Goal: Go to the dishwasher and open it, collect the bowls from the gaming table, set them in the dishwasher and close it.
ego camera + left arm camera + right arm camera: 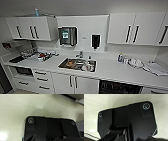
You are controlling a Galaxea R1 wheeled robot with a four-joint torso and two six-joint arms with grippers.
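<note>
The dishwasher sits under the white counter at the lower right of the head view. Its dark inside with wire racks shows there, to the right of the white cabinet doors. The gaming table and the bowls are out of view. In the left wrist view my arm hangs over a pale speckled floor. The right wrist view looks down on the same kind of floor.
A steel sink with dishes in it is set into the counter's middle, with a tap behind. Dishes crowd the counter's left end and bottles stand at the right. White drawers sit below, wall cabinets above.
</note>
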